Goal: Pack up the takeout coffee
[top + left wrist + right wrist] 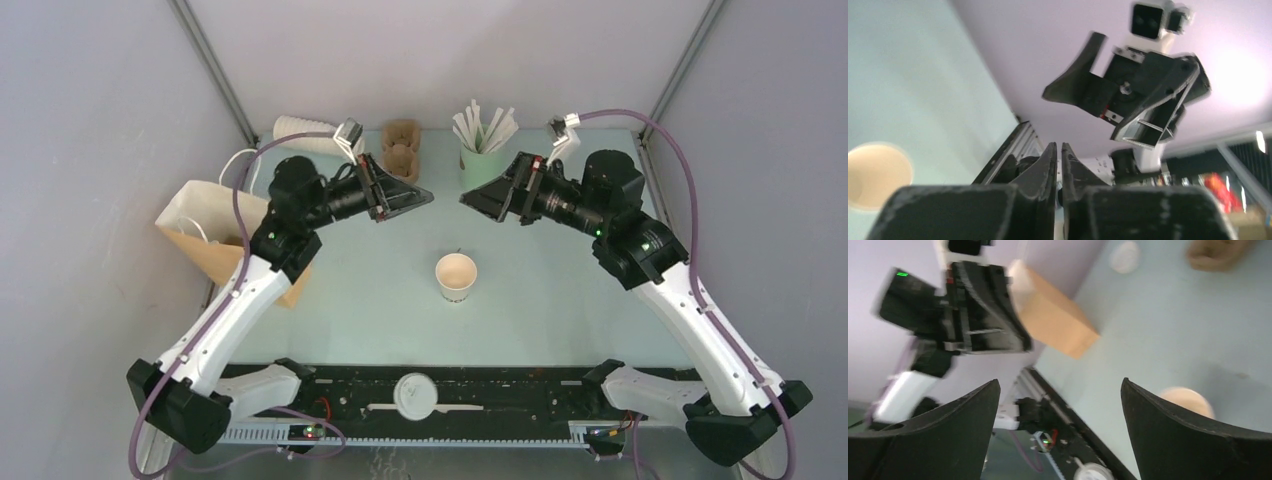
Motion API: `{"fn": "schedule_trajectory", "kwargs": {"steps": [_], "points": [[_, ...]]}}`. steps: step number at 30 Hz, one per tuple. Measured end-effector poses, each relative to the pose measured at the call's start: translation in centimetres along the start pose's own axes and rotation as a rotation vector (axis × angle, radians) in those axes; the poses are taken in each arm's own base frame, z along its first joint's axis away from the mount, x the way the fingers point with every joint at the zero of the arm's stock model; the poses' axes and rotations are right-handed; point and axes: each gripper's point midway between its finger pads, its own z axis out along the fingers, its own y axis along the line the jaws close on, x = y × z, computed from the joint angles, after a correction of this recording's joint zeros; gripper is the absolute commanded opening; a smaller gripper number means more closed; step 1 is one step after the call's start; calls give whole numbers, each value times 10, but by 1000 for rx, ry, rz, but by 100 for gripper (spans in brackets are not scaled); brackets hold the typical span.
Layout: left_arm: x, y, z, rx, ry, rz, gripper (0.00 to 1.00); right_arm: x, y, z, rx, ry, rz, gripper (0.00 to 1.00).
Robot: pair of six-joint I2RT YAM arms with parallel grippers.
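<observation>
Nothing is packed yet: the unlidded cup point(456, 277) stands below the left gripper point(428, 197), clenched empty, and the right gripper point(468, 198), spread empty, with the lid point(415, 394) well apart from both.

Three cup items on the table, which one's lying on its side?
The stack of nested white cups at the far left. The single cream cup mid-table and the green cup of sticks both stand upright.

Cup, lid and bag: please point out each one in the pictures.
cup point(456, 277): top external view, on the inside of its open mouth.
lid point(415, 395): top external view, on the centre of its top.
bag point(203, 252): top external view, on its brown side wall.
</observation>
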Motion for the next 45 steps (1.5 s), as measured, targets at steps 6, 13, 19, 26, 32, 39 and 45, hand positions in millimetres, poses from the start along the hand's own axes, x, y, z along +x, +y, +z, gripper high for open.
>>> {"fn": "schedule_trajectory", "kwargs": {"steps": [6, 13, 19, 26, 32, 39, 45], "points": [[7, 102, -21, -503, 33, -5, 64, 54, -118, -16, 342, 176, 32, 95], [83, 186, -100, -943, 306, 10, 71, 139, -147, -28, 414, 456, 31, 93], [185, 206, -145, -1076, 672, 54, 87, 160, -145, -17, 390, 526, 18, 93], [234, 195, -144, -1003, 828, 209, 100, 156, -153, -11, 393, 517, 21, 93], [264, 197, -134, -965, 895, 260, 100, 140, -169, -16, 420, 477, 32, 93], [303, 209, -144, -996, 1015, 319, 100, 123, -182, -23, 428, 438, 46, 92], [332, 211, -152, -995, 1079, 414, 100, 126, -195, -21, 428, 469, 59, 91]]}}
